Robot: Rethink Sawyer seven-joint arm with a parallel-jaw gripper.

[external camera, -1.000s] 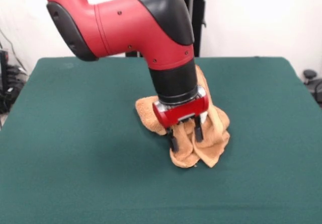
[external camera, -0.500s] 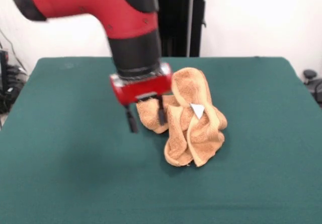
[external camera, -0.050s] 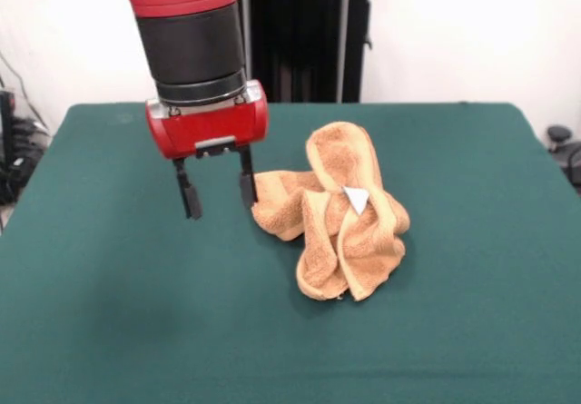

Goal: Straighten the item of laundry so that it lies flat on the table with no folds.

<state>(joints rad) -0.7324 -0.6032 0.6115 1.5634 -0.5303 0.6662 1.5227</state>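
The counter (external camera, -0.050s: pixel 109 322), a broad dark green surface, fills most of the frame and is bare apart from one bundle of cloth. The red and black arm (external camera, -0.050s: pixel 186 32) comes down from the upper left of the frame and ends in the pincer (external camera, -0.050s: pixel 218 197), which hangs well above the counter, left of centre, with its two dark fingers (external camera, -0.050s: pixel 190 200) spread apart and nothing between them.

The towel (external camera, -0.050s: pixel 340 218) sits just right of centre as a crumpled heap, not flat: several thick folds are stacked, one rounded lobe stands up at the top, and a small white tag (external camera, -0.050s: pixel 356 199) shows on its face. The heap lies to the right of the pincer, and its nearest edge, a low flap at the left, appears just beside the right-hand finger; they do not touch. The bundle's long axis runs roughly from upper left to lower right, tapering to a folded corner at the lower end. The next grasp probably needs that left flap or the lower corner, pulled away from the heap.
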